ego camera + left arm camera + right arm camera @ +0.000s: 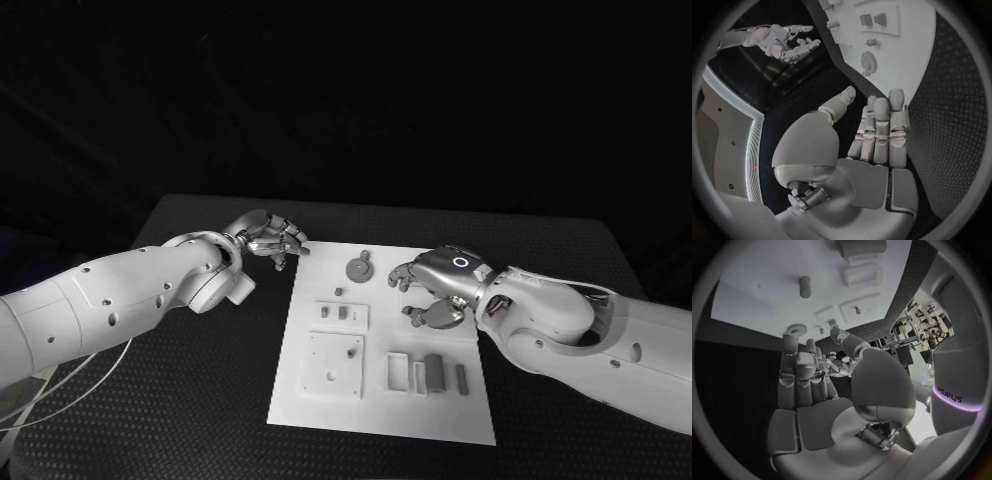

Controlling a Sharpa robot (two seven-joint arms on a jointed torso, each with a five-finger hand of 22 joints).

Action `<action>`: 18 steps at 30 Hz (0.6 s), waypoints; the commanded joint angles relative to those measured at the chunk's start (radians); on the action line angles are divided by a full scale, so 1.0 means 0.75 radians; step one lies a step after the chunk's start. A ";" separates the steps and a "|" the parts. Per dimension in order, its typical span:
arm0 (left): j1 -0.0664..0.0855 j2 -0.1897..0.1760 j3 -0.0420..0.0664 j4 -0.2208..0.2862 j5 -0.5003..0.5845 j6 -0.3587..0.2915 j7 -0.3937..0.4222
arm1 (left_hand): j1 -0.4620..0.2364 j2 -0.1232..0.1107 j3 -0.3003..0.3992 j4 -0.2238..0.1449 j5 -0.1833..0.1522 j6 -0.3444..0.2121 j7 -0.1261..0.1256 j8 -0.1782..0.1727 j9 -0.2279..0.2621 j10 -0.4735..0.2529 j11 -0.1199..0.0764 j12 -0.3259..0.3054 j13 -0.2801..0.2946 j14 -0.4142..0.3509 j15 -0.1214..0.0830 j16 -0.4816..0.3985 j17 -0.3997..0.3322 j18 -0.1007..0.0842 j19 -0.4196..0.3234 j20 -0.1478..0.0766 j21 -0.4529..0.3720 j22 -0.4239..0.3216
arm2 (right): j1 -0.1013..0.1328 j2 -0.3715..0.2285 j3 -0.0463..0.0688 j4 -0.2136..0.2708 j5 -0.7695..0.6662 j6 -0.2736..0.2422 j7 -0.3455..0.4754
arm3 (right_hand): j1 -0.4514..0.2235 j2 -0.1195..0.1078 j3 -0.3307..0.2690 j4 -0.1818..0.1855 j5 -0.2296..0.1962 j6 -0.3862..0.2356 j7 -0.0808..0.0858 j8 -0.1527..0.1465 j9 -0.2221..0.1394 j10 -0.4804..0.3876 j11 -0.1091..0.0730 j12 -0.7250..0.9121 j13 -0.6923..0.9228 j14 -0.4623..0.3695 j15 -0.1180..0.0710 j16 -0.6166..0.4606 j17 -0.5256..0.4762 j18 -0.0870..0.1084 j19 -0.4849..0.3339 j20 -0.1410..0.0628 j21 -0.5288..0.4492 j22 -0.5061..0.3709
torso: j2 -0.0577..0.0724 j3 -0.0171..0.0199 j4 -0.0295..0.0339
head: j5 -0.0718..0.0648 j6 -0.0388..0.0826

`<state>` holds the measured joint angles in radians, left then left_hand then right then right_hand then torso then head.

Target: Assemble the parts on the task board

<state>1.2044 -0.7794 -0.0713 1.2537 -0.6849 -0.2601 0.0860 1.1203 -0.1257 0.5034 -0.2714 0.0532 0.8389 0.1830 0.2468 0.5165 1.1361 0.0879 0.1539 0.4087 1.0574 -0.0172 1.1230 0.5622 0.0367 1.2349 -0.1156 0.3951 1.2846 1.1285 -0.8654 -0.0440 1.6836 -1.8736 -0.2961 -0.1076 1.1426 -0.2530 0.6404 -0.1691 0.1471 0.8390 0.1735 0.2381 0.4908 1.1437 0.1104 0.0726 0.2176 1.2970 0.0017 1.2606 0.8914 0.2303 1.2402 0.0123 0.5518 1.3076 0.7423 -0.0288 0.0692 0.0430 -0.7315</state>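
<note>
The white task board (382, 415) lies in the middle of the black table. On it are grey parts: a round piece with a tab (361, 268) at the far end, a small peg (339, 292), a slotted block (340, 315), a square plate (335, 365) and several bars lying flat. My left hand (268, 238) hovers just off the board's far left corner, fingers straight and apart, holding nothing (873, 145). My right hand (433, 290) hangs over the board's right side, empty, its fingers (795, 370) extended. The round piece (869, 62) lies beyond the left fingertips.
Black textured table (173, 400) surrounds the board on all sides, with dark room beyond its far edge. A short cylinder (804, 286) stands on the board (761, 285) ahead of the right hand. A white cable (58, 385) trails under the left arm.
</note>
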 commanded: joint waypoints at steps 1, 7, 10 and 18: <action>0.001 0.000 0.001 0.001 -0.001 0.013 0.011 | -0.010 0.003 -0.007 0.002 -0.005 0.001 0.011 0.007 -0.002 -0.020 0.007 0.007 0.002 0.011 -0.001 -0.005 0.001 0.106 0.006 0.000 -0.005 0.002 | -0.002 -0.021 -0.001 -0.008 0.019 0.103 -0.011 | -0.011 -0.026 -0.001 0.018 0.003 0.002 0.002 0.008 -0.003 -0.002 0.009 -0.005 0.000 -0.002 0.003 0.001 -0.005 0.042 -0.012 0.002 0.002 0.030 | 0.001 -0.0009 0.0039 | -0.012 0.009; 0.000 0.000 0.001 0.000 -0.001 0.011 0.014 | -0.010 0.002 -0.008 0.001 -0.005 0.001 0.011 0.007 -0.002 -0.020 0.007 0.008 0.002 0.011 -0.001 -0.006 0.001 0.106 0.006 0.000 -0.006 0.002 | -0.002 -0.028 -0.002 -0.038 0.017 0.215 -0.030 | -0.036 -0.050 -0.007 0.052 0.003 -0.042 -0.046 -0.009 -0.015 -0.077 0.034 -0.015 -0.018 -0.026 0.027 -0.006 -0.014 0.042 -0.040 0.013 -0.007 0.029 | 0.002 -0.0008 0.0024 | -0.022 0.014; 0.000 0.001 0.001 0.001 -0.001 0.010 0.015 | -0.010 0.002 -0.008 0.001 -0.005 0.001 0.011 0.007 -0.002 -0.020 0.007 0.008 0.002 0.010 -0.001 -0.006 0.001 0.106 0.006 0.000 -0.006 0.002 | -0.002 -0.020 -0.007 -0.059 0.014 0.241 -0.033 | -0.038 -0.053 -0.011 0.060 0.003 -0.056 -0.053 -0.012 -0.019 -0.103 0.042 -0.013 -0.027 -0.031 0.035 -0.002 -0.015 0.042 -0.043 0.014 -0.006 0.030 | 0.001 -0.0024 0.0033 | -0.027 0.018; 0.000 0.001 0.001 0.001 -0.001 0.011 0.017 | -0.010 0.002 -0.008 0.001 -0.005 0.001 0.011 0.008 -0.002 -0.020 0.007 0.008 0.002 0.010 -0.001 -0.006 0.001 0.106 0.005 0.000 -0.007 0.002 | -0.010 0.020 -0.025 -0.130 -0.006 0.231 -0.027 | -0.028 -0.049 -0.007 0.063 0.003 -0.064 -0.057 -0.013 -0.022 -0.108 0.044 -0.009 -0.032 -0.030 0.037 0.003 -0.016 0.042 -0.040 0.011 -0.004 0.030 | 0.002 -0.0018 0.0052 | -0.030 0.015</action>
<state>1.2040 -0.7803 -0.0714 1.2527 -0.6850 -0.2599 0.0872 1.1204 -0.1257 0.5034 -0.2713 0.0532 0.8410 0.1851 0.2468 0.5156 1.1361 0.0879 0.1539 0.4093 1.0574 -0.0172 1.1230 0.5621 0.0368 1.2332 -0.1139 0.3951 1.2853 1.1227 -0.8530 -0.0624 1.5913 -1.8638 -0.1529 -0.1254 1.1163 -0.2870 0.6347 -0.1253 0.1471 0.7949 0.1313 0.2340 0.4756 1.0701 0.1412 0.0657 0.1945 1.2745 0.0231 1.2606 0.8803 0.2238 1.2123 0.0244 0.5518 1.3075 0.7439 -0.0299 0.0719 0.0209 -0.7178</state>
